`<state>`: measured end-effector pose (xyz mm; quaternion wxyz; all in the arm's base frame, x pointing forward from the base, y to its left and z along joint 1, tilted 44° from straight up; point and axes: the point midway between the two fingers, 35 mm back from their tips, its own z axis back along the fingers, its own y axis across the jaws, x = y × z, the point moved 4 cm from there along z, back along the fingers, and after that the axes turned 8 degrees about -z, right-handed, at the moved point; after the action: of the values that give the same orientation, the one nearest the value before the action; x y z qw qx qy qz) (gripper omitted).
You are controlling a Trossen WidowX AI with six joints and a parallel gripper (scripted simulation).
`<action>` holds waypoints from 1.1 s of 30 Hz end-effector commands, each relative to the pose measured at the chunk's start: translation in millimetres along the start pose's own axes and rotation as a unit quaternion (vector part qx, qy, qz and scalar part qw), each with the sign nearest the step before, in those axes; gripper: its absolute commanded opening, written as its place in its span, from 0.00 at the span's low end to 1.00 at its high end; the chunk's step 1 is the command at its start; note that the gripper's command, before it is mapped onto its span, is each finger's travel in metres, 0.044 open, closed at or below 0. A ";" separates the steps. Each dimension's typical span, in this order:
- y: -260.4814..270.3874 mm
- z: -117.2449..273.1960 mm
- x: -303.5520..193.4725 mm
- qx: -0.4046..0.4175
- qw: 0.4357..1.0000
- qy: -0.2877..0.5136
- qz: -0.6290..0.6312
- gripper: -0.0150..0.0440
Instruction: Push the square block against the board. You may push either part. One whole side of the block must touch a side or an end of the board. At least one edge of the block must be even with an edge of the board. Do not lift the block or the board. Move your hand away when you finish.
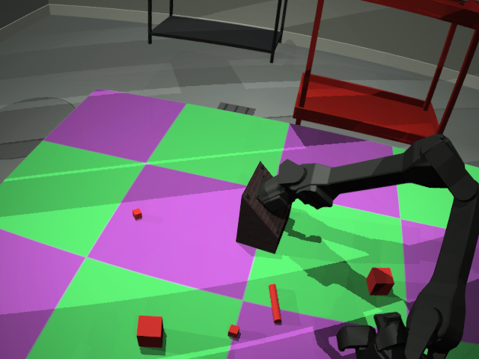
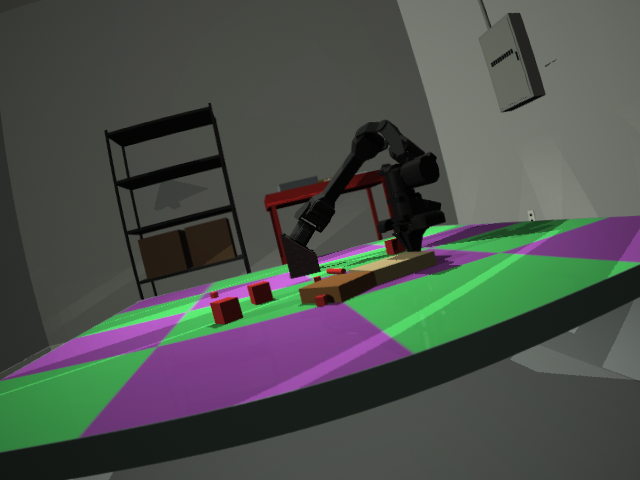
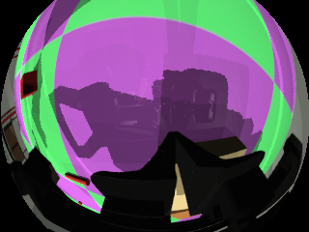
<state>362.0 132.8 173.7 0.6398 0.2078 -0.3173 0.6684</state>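
Observation:
A brown block [image 2: 336,281] lies flat left of a longer tan board [image 2: 405,261] in the exterior view. Their facing ends meet or nearly meet, and the block's front side looks slightly angled to the board's. The low view does not show whether they fully touch or whether any edges are even. My gripper [image 2: 415,249] [image 3: 173,135] is shut and empty, pointing down low behind the board's right part. In the wrist view, the board [image 3: 226,144] shows beyond the fingers, and a bit of the block [image 3: 181,214] shows between them. Both parts are outside the top view.
Red cubes [image 1: 150,330] [image 1: 380,281] [image 2: 225,311], small red cubes [image 1: 137,213] [image 1: 233,330] and a red rod [image 1: 275,303] [image 2: 336,270] lie around. One small red cube [image 2: 321,300] is close to the block's front. The arm stands on a dark wedge [image 1: 257,227] [image 2: 302,262].

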 end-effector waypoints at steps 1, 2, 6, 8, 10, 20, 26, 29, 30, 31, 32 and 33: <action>-1.6 0.2 -6.5 -0.001 1.000 0.002 -0.001 0.25; -1.8 0.2 -7.7 -0.001 1.000 0.002 -0.001 0.25; -2.6 0.1 -12.2 -0.001 1.000 0.003 -0.001 0.25; -3.1 0.1 -14.5 -0.001 1.000 0.003 -0.001 0.25; -3.5 0.1 -16.7 -0.001 1.000 0.003 -0.001 0.25; -5.9 -0.1 -28.0 -0.001 1.000 0.003 -0.001 0.25; -7.5 -0.1 -34.7 -0.001 1.000 0.004 -0.001 0.25; -8.4 -0.1 -38.0 -0.001 1.000 0.004 -0.001 0.25; -8.6 -0.1 -39.1 -0.001 1.000 0.004 -0.001 0.25; -8.9 -0.1 -40.2 -0.001 1.000 0.004 -0.001 0.25; -9.2 -0.1 -41.3 -0.001 1.000 0.004 -0.001 0.25; -9.5 -0.1 -42.5 -0.001 1.000 0.004 -0.001 0.25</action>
<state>372.9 106.6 153.7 0.6368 0.2059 -0.3220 0.6696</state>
